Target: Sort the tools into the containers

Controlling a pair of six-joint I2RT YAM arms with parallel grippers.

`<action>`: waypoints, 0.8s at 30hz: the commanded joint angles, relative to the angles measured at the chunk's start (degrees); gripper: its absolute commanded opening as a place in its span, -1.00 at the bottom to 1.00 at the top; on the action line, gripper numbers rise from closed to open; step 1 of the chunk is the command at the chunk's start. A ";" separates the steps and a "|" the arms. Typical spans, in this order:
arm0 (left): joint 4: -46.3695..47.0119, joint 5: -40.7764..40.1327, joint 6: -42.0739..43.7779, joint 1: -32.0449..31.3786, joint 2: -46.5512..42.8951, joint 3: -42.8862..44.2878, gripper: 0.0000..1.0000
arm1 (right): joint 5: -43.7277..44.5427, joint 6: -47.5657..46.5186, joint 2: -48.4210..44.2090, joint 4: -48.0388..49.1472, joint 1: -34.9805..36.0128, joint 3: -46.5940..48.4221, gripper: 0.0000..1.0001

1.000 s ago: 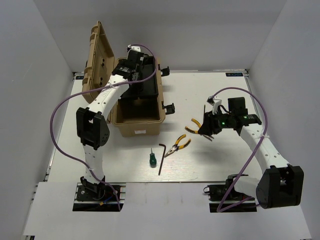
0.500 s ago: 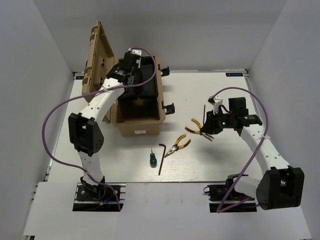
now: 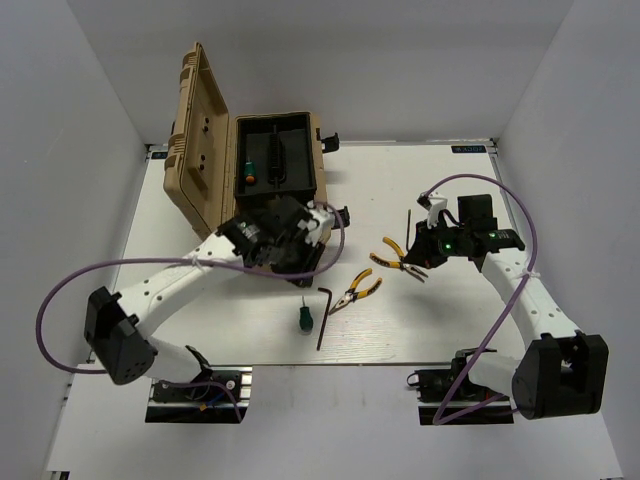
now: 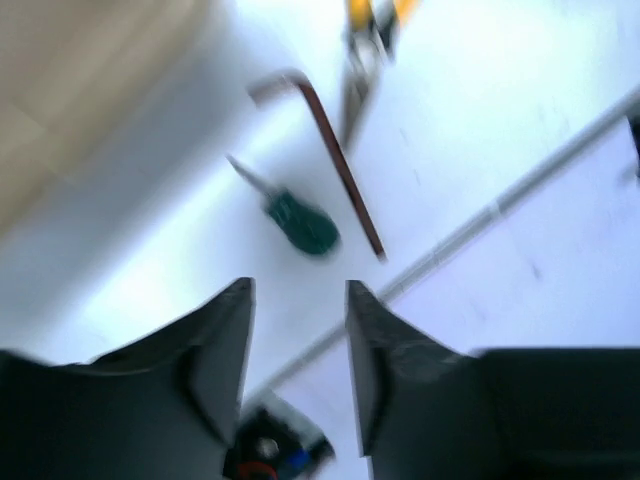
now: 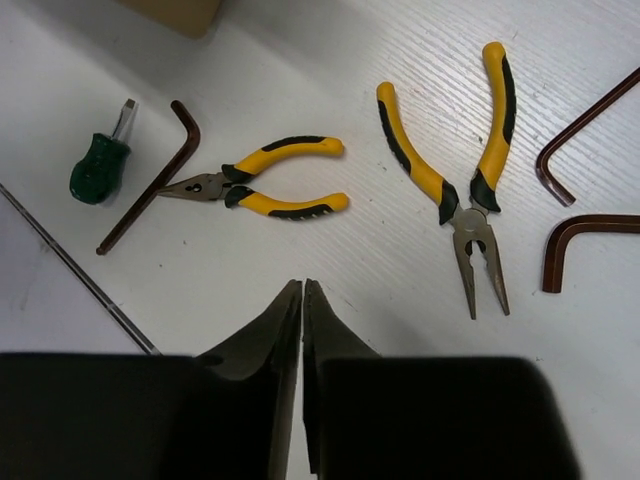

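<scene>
The tan toolbox [image 3: 278, 250] stands open at the back left, and a green-handled screwdriver [image 3: 248, 166] lies in its black inner tray [image 3: 285, 160]. My left gripper [image 3: 300, 256] is open and empty above the table in front of the toolbox [image 4: 90, 80]. Its blurred view shows a screwdriver [image 4: 300, 220], a hex key [image 4: 330, 160] and pliers [image 4: 365, 40] ahead of it [image 4: 298, 290]. My right gripper [image 5: 302, 285] is shut and empty above the table [image 3: 418, 262], near both pliers [image 5: 265, 185] [image 5: 455, 170].
On the table lie a green screwdriver [image 3: 303, 318], a hex key [image 3: 323, 315] and two pliers [image 3: 358, 290] [image 3: 392, 253]. Two more hex keys [image 5: 580, 135] [image 5: 590, 240] lie right of the pliers. The toolbox lid [image 3: 195, 130] stands upright at the left.
My left arm has swung out of the toolbox tray to the table in front of the box. A green screwdriver now shows in the tray. The right arm has barely moved.
</scene>
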 commanded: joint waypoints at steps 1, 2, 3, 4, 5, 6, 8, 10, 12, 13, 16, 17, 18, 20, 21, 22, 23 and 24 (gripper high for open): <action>-1.90 1.86 -7.04 -3.17 -6.30 -3.10 0.12 | 0.45 0.09 0.87 0.56 -0.08 0.35 -0.72; -1.90 0.99 -9.58 -5.18 -6.92 -5.46 0.19 | 0.37 0.26 0.87 0.47 -0.17 0.26 -0.60; -1.12 -0.67 -10.56 -5.98 -8.14 -6.79 0.21 | 0.36 0.35 1.22 0.47 -0.17 0.26 -0.36; -1.11 -2.17 -11.53 -6.60 -8.15 -7.85 0.21 | 0.36 0.35 1.14 0.47 -0.08 0.08 -0.29; 0.63 -3.40 -13.28 -7.13 -8.76 -10.47 0.21 | 0.36 0.52 1.14 0.56 -0.08 -0.18 -0.27; 1.95 -4.20 -14.25 -7.83 -8.77 -11.80 0.24 | 0.45 0.53 1.14 0.91 -0.08 -0.01 -0.24; 6.17 -5.08 -16.89 -8.79 -8.77 -15.23 0.24 | 0.54 0.70 1.31 1.08 -0.08 -0.01 -0.24; 8.11 -7.35 -21.37 -10.73 -7.45 -16.64 0.24 | 0.80 0.88 1.49 0.82 -0.08 -0.18 -0.24; 11.36 -10.79 -24.70 -12.14 -6.83 -18.92 0.24 | 0.89 0.70 1.49 1.00 0.01 -0.09 -0.24; 12.24 -12.02 -25.59 -13.01 -6.14 -20.41 0.24 | 0.98 0.70 1.40 0.91 -0.08 -0.18 -0.24; 14.97 -13.87 -28.14 -13.64 -3.41 -20.95 0.30 | 0.63 0.70 1.14 0.82 -0.08 -0.27 -0.24; 14.97 -13.87 -28.76 -13.64 -2.71 -20.95 0.40 | 0.63 0.53 1.05 0.74 -0.17 -0.18 -0.24; 15.76 -14.92 -28.77 -14.16 -2.09 -20.95 0.40 | 0.63 0.53 1.13 0.65 -0.25 -0.18 -0.24; 16.55 -15.54 -29.65 -14.69 -1.38 -20.95 0.40 | 0.63 0.53 0.78 0.73 -0.17 -0.27 -0.24; 16.55 -16.41 -30.17 -14.69 -0.86 -20.95 0.43 | 0.45 0.35 0.78 0.65 -0.17 -0.27 -0.24; 17.25 -16.42 -30.17 -14.69 -0.86 -20.95 0.50 | 0.45 0.44 0.35 0.73 -0.17 -0.27 -0.24; 17.26 -16.94 -30.17 -14.69 0.62 -20.95 0.50 | 0.45 0.44 0.26 0.82 -0.08 -0.27 -0.24; 17.78 -16.95 -30.87 -14.69 1.33 -20.95 0.50 | 0.37 0.44 0.34 0.65 -0.17 -0.27 -0.24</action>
